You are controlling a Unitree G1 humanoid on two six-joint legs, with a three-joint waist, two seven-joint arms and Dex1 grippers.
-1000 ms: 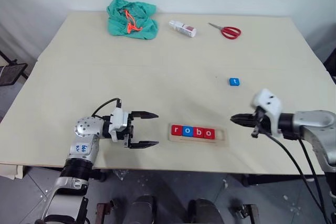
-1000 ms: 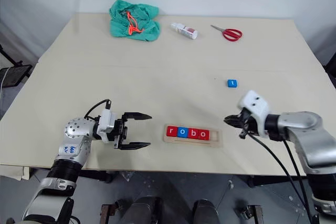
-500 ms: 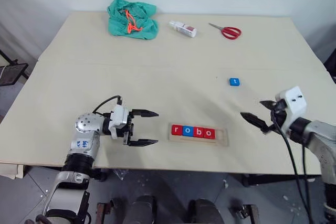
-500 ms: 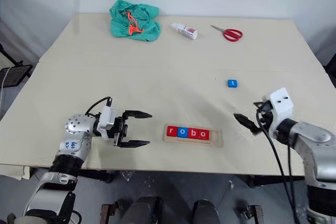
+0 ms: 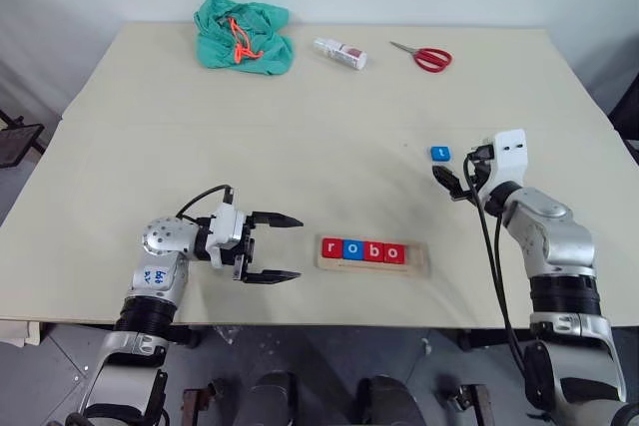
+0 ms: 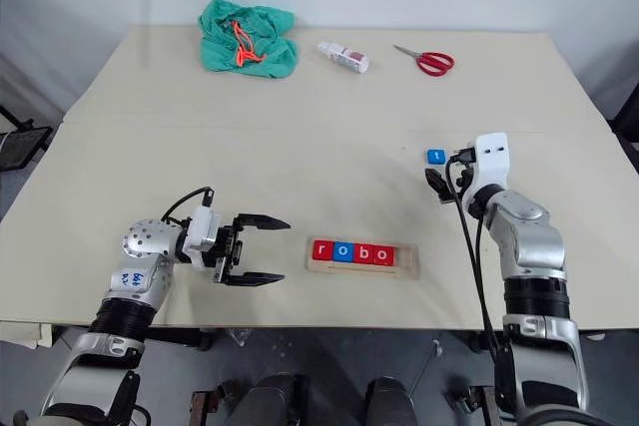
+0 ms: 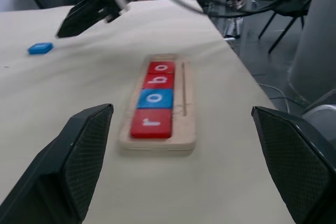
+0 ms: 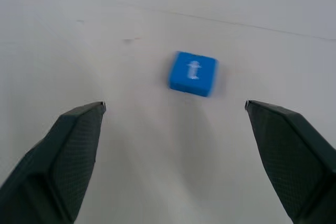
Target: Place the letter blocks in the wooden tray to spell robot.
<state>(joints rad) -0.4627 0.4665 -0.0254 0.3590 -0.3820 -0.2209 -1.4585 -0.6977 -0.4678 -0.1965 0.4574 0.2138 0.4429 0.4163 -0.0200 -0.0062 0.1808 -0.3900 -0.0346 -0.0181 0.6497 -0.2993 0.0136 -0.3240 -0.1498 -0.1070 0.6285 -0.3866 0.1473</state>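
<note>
Tray (image 5: 374, 254) lying near the table's (image 5: 150, 127) front edge, holding four blocks (image 5: 364, 250) reading r, o, b, o in red, blue, red, red; its last slot at the right end is standing bare. Blue t block (image 5: 440, 153) lying flat on the table, well apart from the tray, up and to its right. Right gripper (image 5: 451, 183) hovering just short of the t block, fingers spread wide, gripping nothing. Left gripper (image 5: 275, 246) pointing toward the tray's left end, fingers apart, holding nothing. Cloth (image 5: 243, 33), bottle (image 5: 339, 52) and scissors (image 5: 421, 55) sitting along the far edge.
</note>
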